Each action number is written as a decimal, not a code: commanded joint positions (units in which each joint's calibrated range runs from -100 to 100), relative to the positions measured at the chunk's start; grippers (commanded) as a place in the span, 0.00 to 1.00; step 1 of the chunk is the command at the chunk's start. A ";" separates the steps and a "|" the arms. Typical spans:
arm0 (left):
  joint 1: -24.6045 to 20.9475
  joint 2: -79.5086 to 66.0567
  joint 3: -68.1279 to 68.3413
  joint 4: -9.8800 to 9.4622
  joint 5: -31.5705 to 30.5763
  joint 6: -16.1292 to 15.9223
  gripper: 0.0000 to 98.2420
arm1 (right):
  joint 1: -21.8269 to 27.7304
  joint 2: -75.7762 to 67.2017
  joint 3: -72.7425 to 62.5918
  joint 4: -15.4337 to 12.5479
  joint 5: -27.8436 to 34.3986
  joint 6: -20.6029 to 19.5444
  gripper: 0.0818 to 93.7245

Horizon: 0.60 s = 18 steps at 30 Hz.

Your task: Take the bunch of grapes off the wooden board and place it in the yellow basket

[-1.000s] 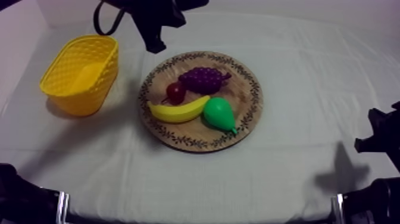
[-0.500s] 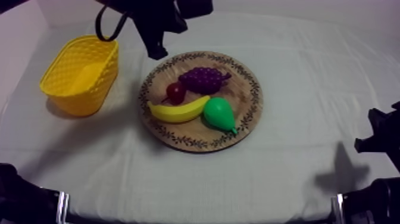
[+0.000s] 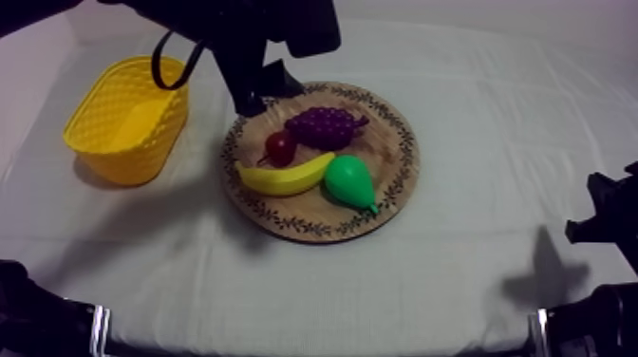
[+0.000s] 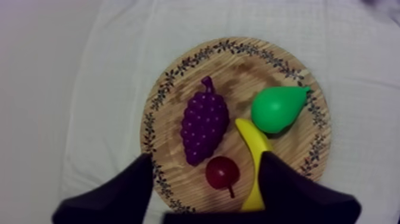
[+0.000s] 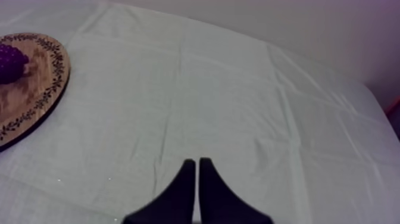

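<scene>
Top view: my left arm (image 3: pixel 237 38) covers the far-left rim of the wooden board (image 3: pixel 399 152), and I cannot separate its tip into parts there. My right arm (image 3: pixel 608 218) is cut by the frame edge. Left wrist view: my fingers (image 4: pixel 297 190) hide the board's rim and the banana (image 4: pixel 253 149) tip. Right wrist view: the frame edge cuts the board, and the bunch of grapes (image 5: pixel 9 62) is part-visible

Left arm (image 3: pixel 237 38) reaches in from upper left, jaws spread; right arm (image 3: pixel 608 218) low, jaws apparently together.
</scene>
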 commanded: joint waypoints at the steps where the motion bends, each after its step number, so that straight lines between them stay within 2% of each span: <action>1: 0.00 -0.08 0.78 -0.14 -0.47 0.81 0.86 | 0.02 -0.02 0.04 0.00 0.00 -0.01 0.00; 6: 0.04 -0.04 1.94 -0.16 -1.12 1.47 0.90 | 0.02 -0.02 0.04 0.00 0.00 -0.01 0.00; 18: 0.20 0.90 3.12 0.04 -1.91 1.53 0.92 | 0.02 -0.02 0.04 0.00 0.00 -0.01 0.00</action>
